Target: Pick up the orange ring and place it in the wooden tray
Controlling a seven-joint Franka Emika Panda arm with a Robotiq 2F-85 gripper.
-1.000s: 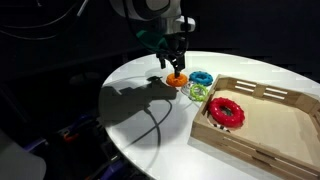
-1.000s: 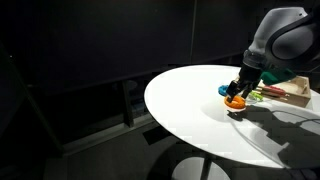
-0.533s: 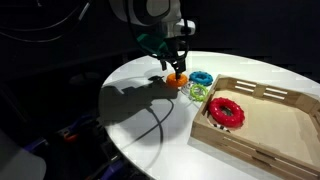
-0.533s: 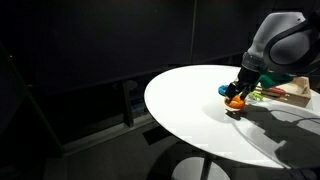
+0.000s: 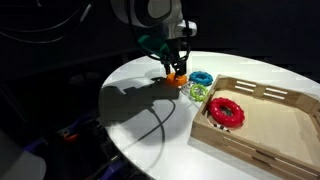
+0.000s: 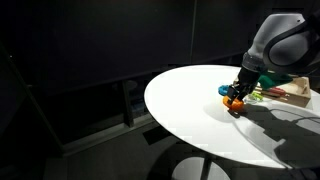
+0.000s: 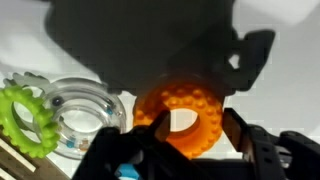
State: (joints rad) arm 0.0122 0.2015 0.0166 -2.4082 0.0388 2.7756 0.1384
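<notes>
Orange ring has stayed on the table since a second ago. Gripper jaws are closing on it, right beside the blue ring, outside the tray.

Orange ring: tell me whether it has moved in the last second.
No. The small flat bright-orange ring, with the gripper closing on it, has stayed on the round white table, judged against the unmoved blue ring.
</notes>
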